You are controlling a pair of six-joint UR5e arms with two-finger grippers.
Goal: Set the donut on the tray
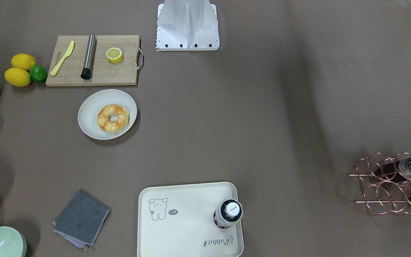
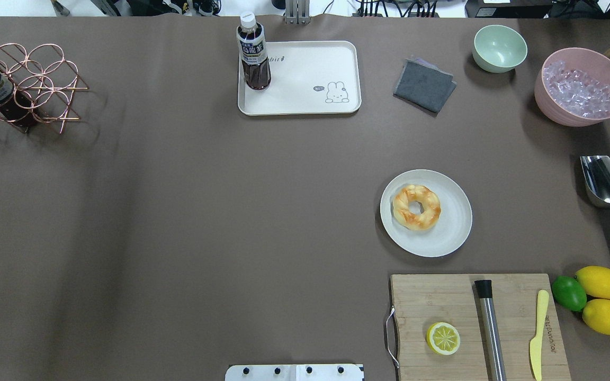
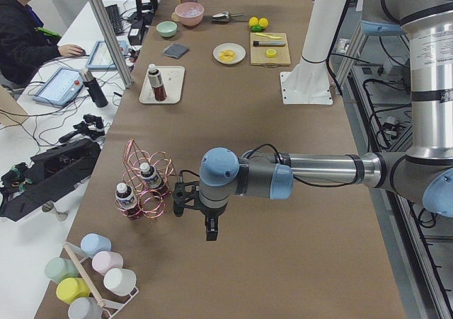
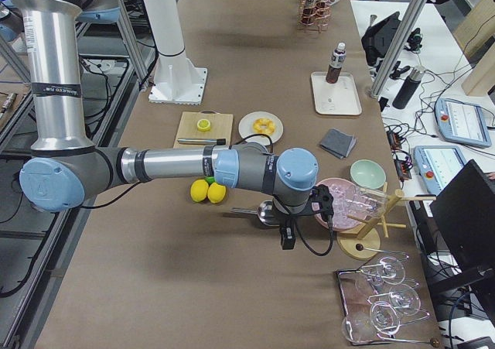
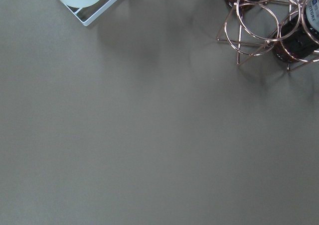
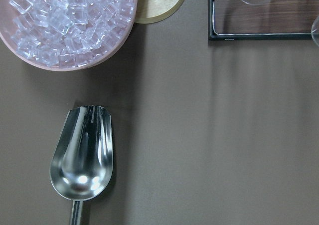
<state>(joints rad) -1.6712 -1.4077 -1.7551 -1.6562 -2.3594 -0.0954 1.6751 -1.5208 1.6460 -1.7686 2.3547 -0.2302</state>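
Donut: the golden, glazed ring (image 2: 416, 207) lies flat on a round white plate (image 2: 454, 233), a little off the plate's centre, on the robot's right half of the brown table (image 2: 188, 211).
Tray: the cream tray (image 2: 305, 79) sits at the far edge of the table, well apart from the plate; a dark drink bottle (image 2: 253, 53) stands upright near the middle of one short end, and the rest of its floor is bare.
Left claw: it (image 3: 210, 233) hangs pointing down over bare tabletop at the table's left end, just beside a copper wire rack (image 3: 145, 184) holding bottles; I cannot tell whether it is released or clenched.
Right claw: it (image 4: 287, 241) hangs pointing down at the opposite end, near a pink bowl of ice (image 4: 346, 202) and a steel scoop (image 6: 82, 157); its state cannot be told either.
Nearby: a wooden cutting board (image 2: 442, 301) lies just beside the plate on the robot's side, carrying a halved lemon (image 2: 443, 338); a folded grey cloth (image 2: 424, 84) rests near the tray.
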